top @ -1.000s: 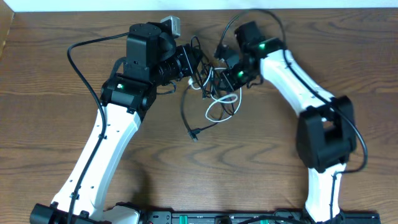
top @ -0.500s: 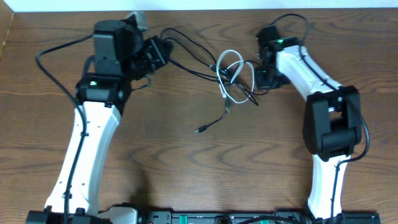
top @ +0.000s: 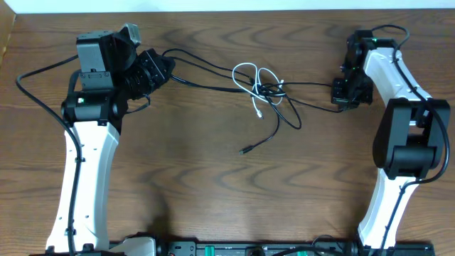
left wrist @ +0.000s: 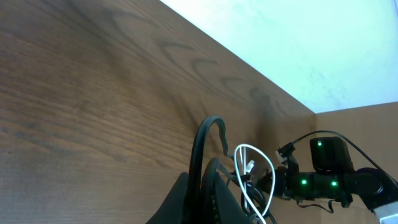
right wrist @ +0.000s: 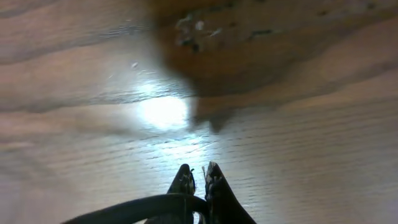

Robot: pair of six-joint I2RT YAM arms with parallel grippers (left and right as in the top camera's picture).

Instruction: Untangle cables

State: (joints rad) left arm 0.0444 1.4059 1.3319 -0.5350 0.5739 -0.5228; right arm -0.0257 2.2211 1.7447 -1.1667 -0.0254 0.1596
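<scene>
Since a second ago the left gripper (top: 162,70) and the right gripper (top: 341,92) have swung far apart. Back then they were bunched close over a tight pile in the middle. Now the left gripper is out by the left side of the table (top: 178,185) and the right gripper is out by the right side. The left gripper is near the far edge.

The black cable (top: 309,84) is pulled out in a long line between them. The left gripper is pinched tight on one part of it. The right gripper is pinched tight on another part. In the left wrist view the black cable bends up in a hoop out of the closed fingers. In the right wrist view the two fingertips (right wrist: 212,177) almost touch, low over the table. The black cable runs across just behind them.

The white cable (top: 249,73) sits in the middle, between the two grippers. It makes a few round loops. The black cable goes through them, so the two are tangled in a little knot (top: 269,89). One white end pokes out toward the near side, with a white plug (top: 259,112) on it. A loose black tail runs from the knot toward the near side too. It ends in a black plug (top: 245,151) lying flat on the table, apart from the rest.
</scene>
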